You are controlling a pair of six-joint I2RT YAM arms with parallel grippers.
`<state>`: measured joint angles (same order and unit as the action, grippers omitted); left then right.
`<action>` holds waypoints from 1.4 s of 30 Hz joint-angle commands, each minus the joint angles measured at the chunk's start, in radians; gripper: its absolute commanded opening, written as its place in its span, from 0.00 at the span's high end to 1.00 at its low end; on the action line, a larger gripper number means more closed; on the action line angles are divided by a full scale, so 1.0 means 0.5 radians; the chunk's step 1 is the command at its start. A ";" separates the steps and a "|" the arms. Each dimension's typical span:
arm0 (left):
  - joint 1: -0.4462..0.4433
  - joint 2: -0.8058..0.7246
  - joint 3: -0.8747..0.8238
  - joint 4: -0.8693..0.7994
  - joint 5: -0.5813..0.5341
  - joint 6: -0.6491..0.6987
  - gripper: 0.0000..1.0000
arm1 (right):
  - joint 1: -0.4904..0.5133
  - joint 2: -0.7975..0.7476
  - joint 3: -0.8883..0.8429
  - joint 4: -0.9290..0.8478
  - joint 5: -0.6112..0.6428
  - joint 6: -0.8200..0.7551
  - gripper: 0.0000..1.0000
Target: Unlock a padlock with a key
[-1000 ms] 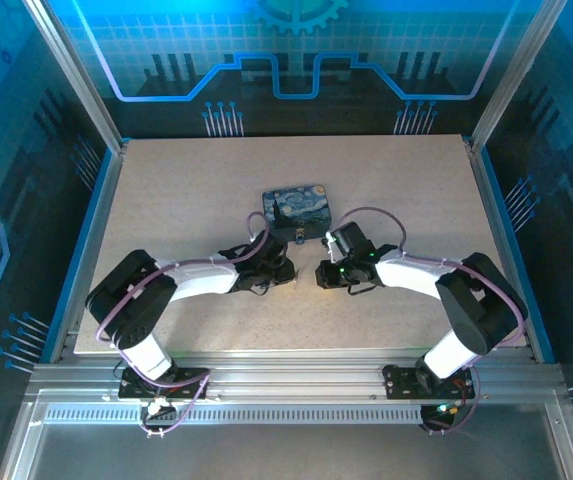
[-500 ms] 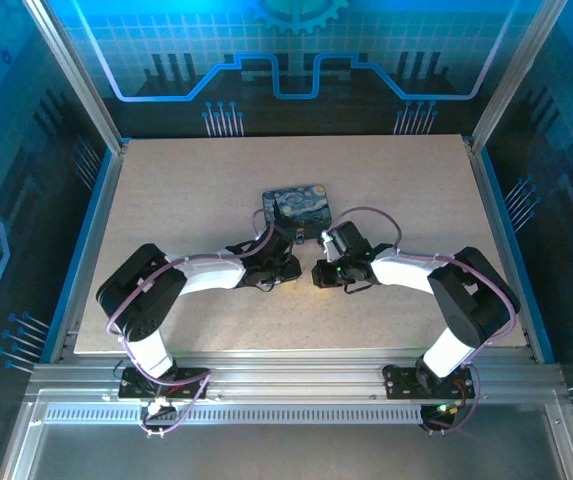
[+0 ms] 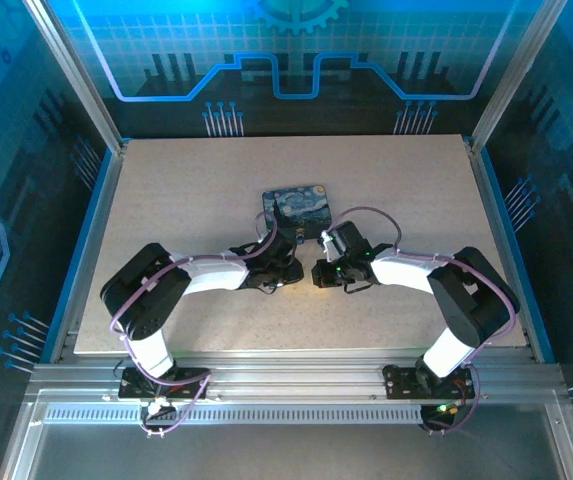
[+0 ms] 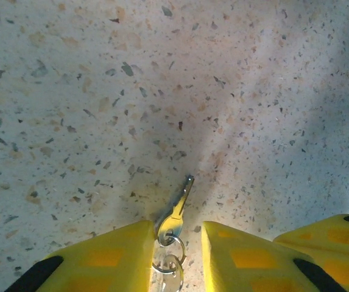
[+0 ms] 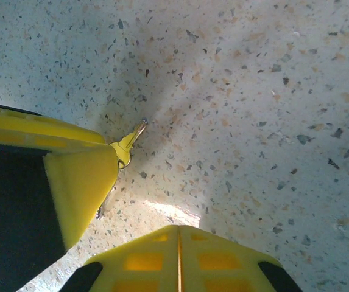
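Both arms have closed in since a second ago. The left gripper has pushed to the right with its elbow following, and the right gripper has edged left. The two black heads now sit just beside each other near the middle of the table. They are on the near side of the flat rectangular box printed with a swirling blue night sky.

The tabletop is a pale, matt, stone-look board peppered with dark and tan flecks.

From the left wrist, the left gripper's fingers are blunt yellow wedges moulded with a grid of squares, and they stand a little apart. The key sits in that gap. It is thin, flat, bright metal, with its head against the left-hand pad and a sliver of space on the other side. Its blade points out past the fingertips, low over the speckled surface. A thin wire split ring hangs from the head, further back in the gap. I can't tell whether the pads actually pinch the key.

From the right wrist, the right gripper's fingers are pressed flat together with just a fine seam between them. The key's tip pokes out beyond the other gripper's yellow finger, just to their left.
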<state>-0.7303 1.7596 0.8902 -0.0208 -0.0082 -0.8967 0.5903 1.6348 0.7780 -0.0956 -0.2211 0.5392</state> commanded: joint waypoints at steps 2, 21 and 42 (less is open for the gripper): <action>-0.015 0.043 0.060 -0.025 0.045 -0.047 0.73 | 0.031 -0.005 0.018 -0.008 -0.018 0.001 0.92; -0.018 0.084 0.093 -0.101 -0.017 0.003 0.81 | 0.031 0.013 0.016 -0.008 -0.029 0.010 0.92; -0.024 0.071 0.037 0.004 -0.068 0.290 1.00 | -0.101 0.006 -0.060 0.267 -0.328 0.379 0.88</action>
<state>-0.7334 1.7824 0.9260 -0.0444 -0.0330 -0.8013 0.5591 1.6348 0.7609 -0.0216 -0.3161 0.6483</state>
